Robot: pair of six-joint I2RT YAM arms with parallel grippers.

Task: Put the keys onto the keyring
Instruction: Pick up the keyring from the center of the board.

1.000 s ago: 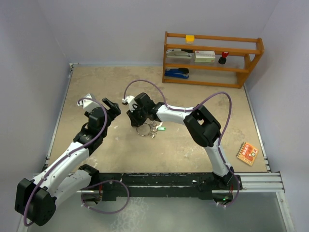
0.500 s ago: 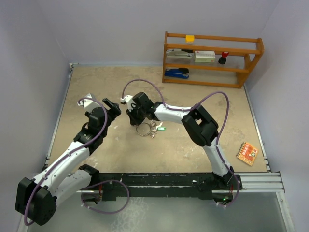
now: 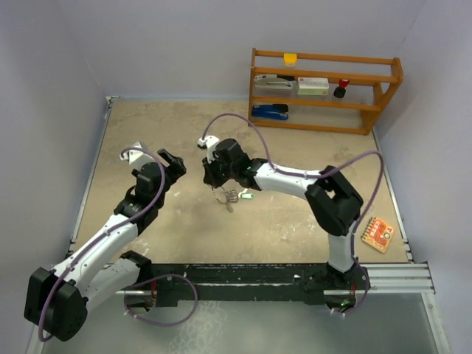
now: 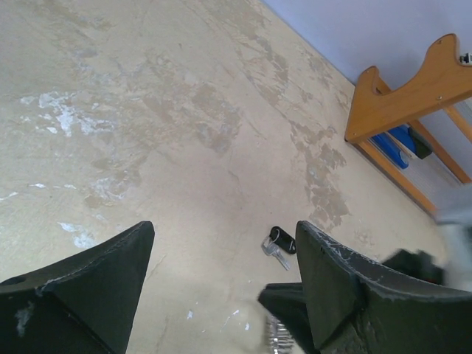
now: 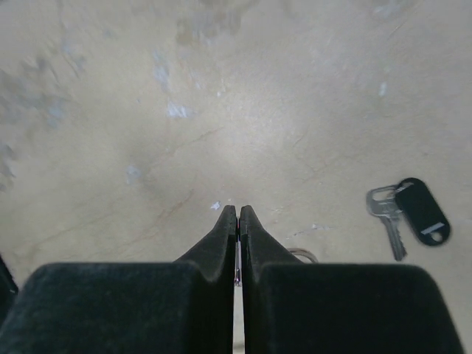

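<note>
Left gripper [image 3: 171, 164]: we see its jaws spread wide with nothing between them. The fingers [image 4: 103, 284] are matte black wedges with scuffed, pale-nicked edges.
Right gripper [image 5: 237, 212]: its two black tapered fingers are pressed flat together. A hair-thin silver line runs down the seam between the pads, which we read as the ring's wire seen edge-on.
Keyring [image 3: 220, 194]: a thin loop of bright wire, just left of the middle of the overhead view and directly under the right gripper's tips. It looks like a narrow oval there rather than a full circle.
Keys [image 3: 233, 195]: a small cluster of flat silver blades touching the ring's right side — too small for us to count.
Green-headed key [image 3: 248, 196]: it lies at the right end of that cluster, its head a glossy bright green.
Tagged key [image 5: 413, 210]: a silver key with a smooth black oval tag, flat on the surface at the right of the right wrist view.
Table [image 3: 169, 133]: a matte sandy top, mottled and worn, with pale chipped flecks.
Shelf [image 3: 317, 104]: orange-brown varnished wood at the upper right of the overhead view, with a blue stapler [image 3: 269, 112] on its lowest level.
Orange card [image 3: 377, 234]: a small flat square, lower right.
</note>
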